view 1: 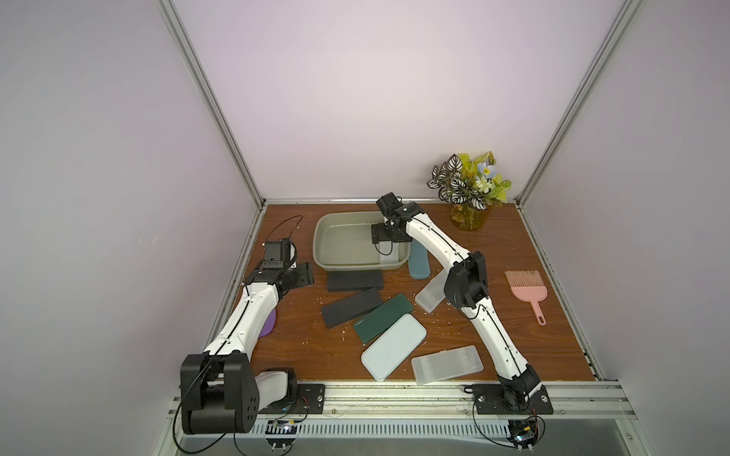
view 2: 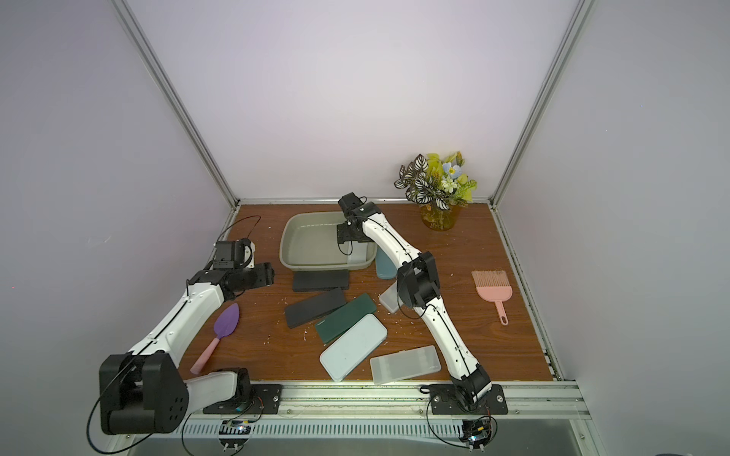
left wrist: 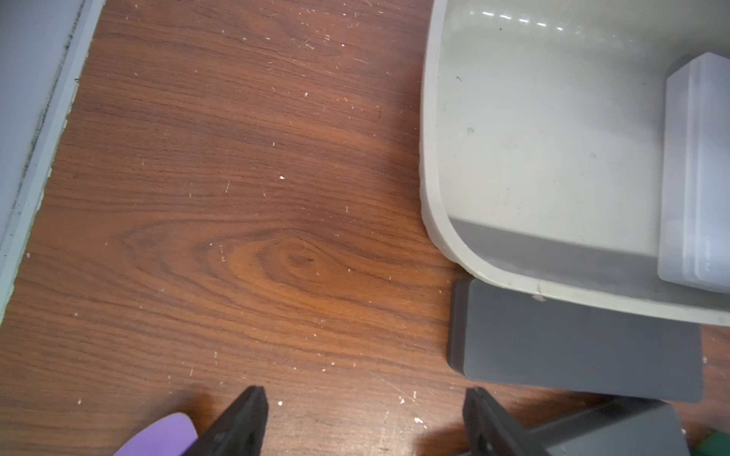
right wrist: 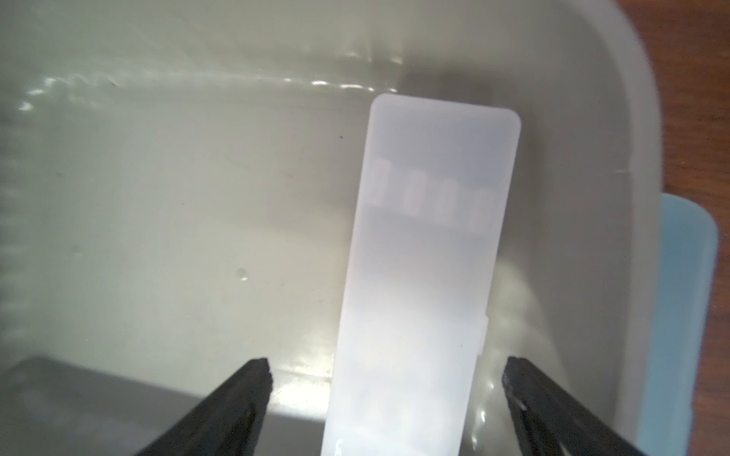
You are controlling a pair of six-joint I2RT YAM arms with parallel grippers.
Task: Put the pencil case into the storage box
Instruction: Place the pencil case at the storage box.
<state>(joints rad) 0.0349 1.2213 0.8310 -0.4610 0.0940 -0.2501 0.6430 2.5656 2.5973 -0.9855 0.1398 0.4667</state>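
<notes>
The storage box (view 1: 320,237) (view 2: 285,248), a shallow grey-green tub, stands at the back middle of the wooden table. A frosted white pencil case (right wrist: 426,276) lies inside it along its right wall, also seen in both top views (view 1: 389,258) (view 2: 357,257) and the left wrist view (left wrist: 699,177). My right gripper (right wrist: 389,379) (view 1: 388,237) hangs over that case, open, with a gap between each finger and the case. My left gripper (left wrist: 365,398) (view 1: 302,274) is open over bare wood left of the box (left wrist: 428,158), holding nothing.
Several more cases lie in front of the box: a black one (view 1: 354,281) against its front wall, a dark one (view 1: 351,307), a dark green one (view 1: 383,323), a pale one (view 1: 393,346), frosted ones (view 1: 446,364). A teal case (view 1: 418,264), pink brush (view 1: 527,294), flower vase (view 1: 470,217) and purple trowel (view 2: 227,321).
</notes>
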